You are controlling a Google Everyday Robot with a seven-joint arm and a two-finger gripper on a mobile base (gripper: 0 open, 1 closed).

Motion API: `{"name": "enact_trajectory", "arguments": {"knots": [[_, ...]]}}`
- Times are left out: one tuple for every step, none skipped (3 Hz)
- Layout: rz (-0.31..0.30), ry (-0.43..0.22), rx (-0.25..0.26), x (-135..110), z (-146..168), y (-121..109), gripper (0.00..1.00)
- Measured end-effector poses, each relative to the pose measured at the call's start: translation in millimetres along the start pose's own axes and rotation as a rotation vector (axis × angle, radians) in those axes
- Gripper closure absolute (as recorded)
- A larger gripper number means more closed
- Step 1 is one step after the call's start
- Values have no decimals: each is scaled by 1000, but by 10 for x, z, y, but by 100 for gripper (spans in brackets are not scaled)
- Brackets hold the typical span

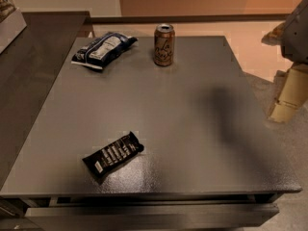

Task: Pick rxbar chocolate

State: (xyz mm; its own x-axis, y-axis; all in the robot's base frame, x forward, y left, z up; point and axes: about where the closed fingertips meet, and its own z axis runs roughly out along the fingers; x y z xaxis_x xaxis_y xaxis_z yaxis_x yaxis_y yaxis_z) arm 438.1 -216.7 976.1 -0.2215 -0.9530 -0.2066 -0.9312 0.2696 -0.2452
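The gripper [288,100] is seen at the right edge of the camera view, off the side of the grey table [192,167] and past its right edge, hanging below the white arm segment [297,30]. It is set over the pale floor [260,52] rather than over the tabletop. It is open. Nothing is seen held in it.

The rxbar chocolate [113,157] is found well apart from the gripper, far to its left in the view and lower, near the front edge of the table. It lies flat on the tabletop, turned on a diagonal, with its white lettering facing up and its right end raised toward the back of the table. Nothing touches it.

A copper-coloured drink can [164,44] stands upright near the back edge of the table, to the left of the gripper and higher in the view. Further left of the can, apart from it, a dark-blue-and-white snack bag [103,49] lies on the back left corner of the table.

A soft dark shadow [226,114] is cast on the tabletop between the gripper and the rxbar chocolate, nearer the gripper. A darker counter [29,61] is seen beside the table, at the far left, on the side away from the gripper.
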Motion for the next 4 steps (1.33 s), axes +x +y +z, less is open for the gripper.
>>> {"name": "enact_trajectory", "arguments": {"knots": [[-9,-15,6,-38,-21,13,0],[-51,-57,3,-205,24,92,0],[-106,-104,-19,-447,146,159,0],[-188,-135,-55,-767,342,268,0]]}}
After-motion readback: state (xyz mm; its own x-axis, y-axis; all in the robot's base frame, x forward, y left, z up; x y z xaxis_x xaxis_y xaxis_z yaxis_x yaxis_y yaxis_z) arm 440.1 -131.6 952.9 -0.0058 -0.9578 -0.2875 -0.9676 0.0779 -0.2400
